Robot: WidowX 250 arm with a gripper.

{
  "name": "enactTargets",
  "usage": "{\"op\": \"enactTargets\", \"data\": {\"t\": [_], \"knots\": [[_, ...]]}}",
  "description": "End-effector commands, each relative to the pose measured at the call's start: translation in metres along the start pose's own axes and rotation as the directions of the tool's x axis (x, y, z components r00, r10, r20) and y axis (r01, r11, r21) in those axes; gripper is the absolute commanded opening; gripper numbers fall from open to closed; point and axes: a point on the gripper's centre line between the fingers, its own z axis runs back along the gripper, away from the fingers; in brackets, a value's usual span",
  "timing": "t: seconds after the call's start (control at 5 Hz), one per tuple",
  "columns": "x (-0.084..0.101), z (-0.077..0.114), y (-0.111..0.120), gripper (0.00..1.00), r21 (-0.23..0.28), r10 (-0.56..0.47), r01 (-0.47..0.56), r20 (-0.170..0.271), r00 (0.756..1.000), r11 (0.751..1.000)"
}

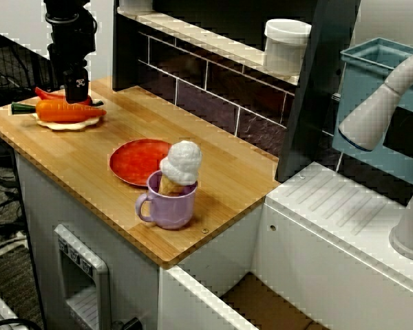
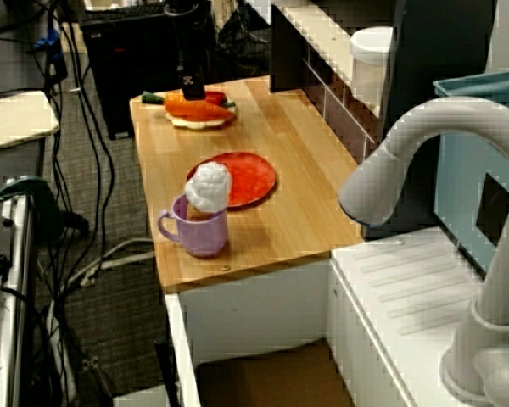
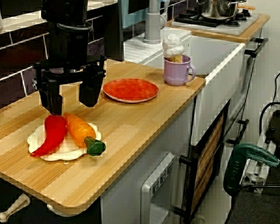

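- In the view from the sink side, the gripper (image 1: pixel 76 93) is blocking the middle of the pepper. The pepper (image 1: pixel 45 93) is showing only as a red sliver behind the carrot. From here I cannot tell whether the fingers are apart.
- In the view from high over the sink, the gripper (image 2: pixel 192 87) is looking small and dark, and its tips are blending into the carrot (image 2: pixel 199 109).
- In the view from the counter's end, the gripper (image 3: pixel 71 107) is standing with its two fingers (image 3: pixel 90 91) spread wide and gripping nothing. One fingertip is hanging right at the top of the pepper (image 3: pixel 51 135), and it is hard to make out whether it is touching.
- The arm above the gripper is running off the top edge in every view.
- Directly under the gripper, a small cream plate (image 3: pixel 60 153) is holding the carrot (image 3: pixel 78 130) and the pepper side by side, pressing against each other.
- Well away from the gripper along the counter (image 3: pixel 130 126), a purple mug (image 1: pixel 166 206) is holding an ice-cream cone (image 1: pixel 181 163), its white scoop rising above the rim.
- A red plate (image 3: pixel 130 89) is lying between the gripper and the mug, closer to the mug.
- The carrot is lying on its side beneath the gap between the fingers. It is orange, with a green stub end pointing away from the gripper and overhanging the cream plate's rim.
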Motion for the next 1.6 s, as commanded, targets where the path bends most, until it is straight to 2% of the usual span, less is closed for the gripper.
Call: {"op": "enactTargets", "data": {"t": [0.0,0.2,0.4,0.8,1.0,1.2,1.4], "knots": [[0.008,0.017,0.016,1.00,0.059,-0.177,0.174,0.050,0.983,0.983],[0.010,0.018,0.017,1.00,0.053,-0.230,0.227,0.037,0.973,0.972],[0.009,0.017,0.019,1.00,0.014,-0.260,0.260,0.017,0.965,0.966],[0.011,0.014,0.019,1.00,0.016,-0.271,0.271,0.001,0.963,0.962],[0.012,0.014,0.022,1.00,0.024,-0.277,0.276,0.009,0.961,0.961],[0.012,0.014,0.027,1.00,0.033,-0.269,0.268,0.045,0.962,0.963],[0.015,0.015,0.031,1.00,0.041,-0.262,0.261,0.051,0.964,0.965]]}}
